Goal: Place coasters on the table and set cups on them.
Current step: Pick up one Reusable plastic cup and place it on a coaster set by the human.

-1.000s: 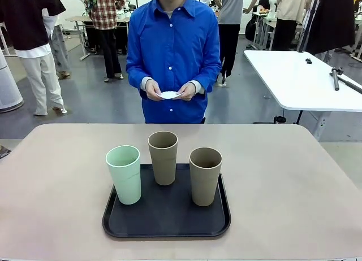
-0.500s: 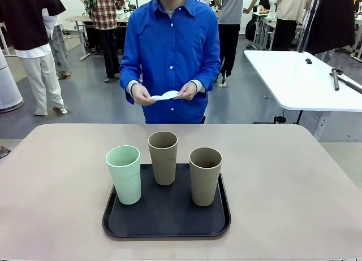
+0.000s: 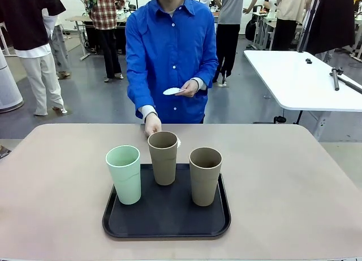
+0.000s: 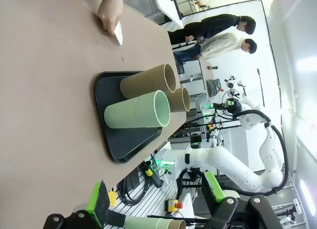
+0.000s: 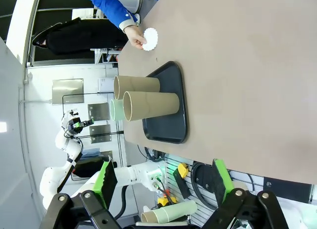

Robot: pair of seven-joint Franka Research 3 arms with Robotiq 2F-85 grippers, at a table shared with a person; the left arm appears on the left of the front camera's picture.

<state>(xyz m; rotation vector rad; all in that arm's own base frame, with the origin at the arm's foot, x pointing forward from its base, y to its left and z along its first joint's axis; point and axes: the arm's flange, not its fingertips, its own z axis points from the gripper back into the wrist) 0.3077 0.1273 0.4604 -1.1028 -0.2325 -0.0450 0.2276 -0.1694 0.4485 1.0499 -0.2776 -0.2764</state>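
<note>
One coaster (image 5: 150, 39) is being laid flat on the counter (image 3: 294, 182) by the person's hand (image 3: 153, 124), just behind the tray (image 3: 167, 228), presumably so that a cup can be set on it within the arms' reach. A further white disc (image 3: 171, 91), possibly more than one, is being held ready in the other hand (image 3: 189, 89). The three cups (image 3: 163, 157) are being kept upright on the tray, awaiting transfer. The left arm's fingers (image 4: 97, 204) and the right arm's fingers (image 5: 106, 182) are being held spread and empty, well back from the tray.
</note>
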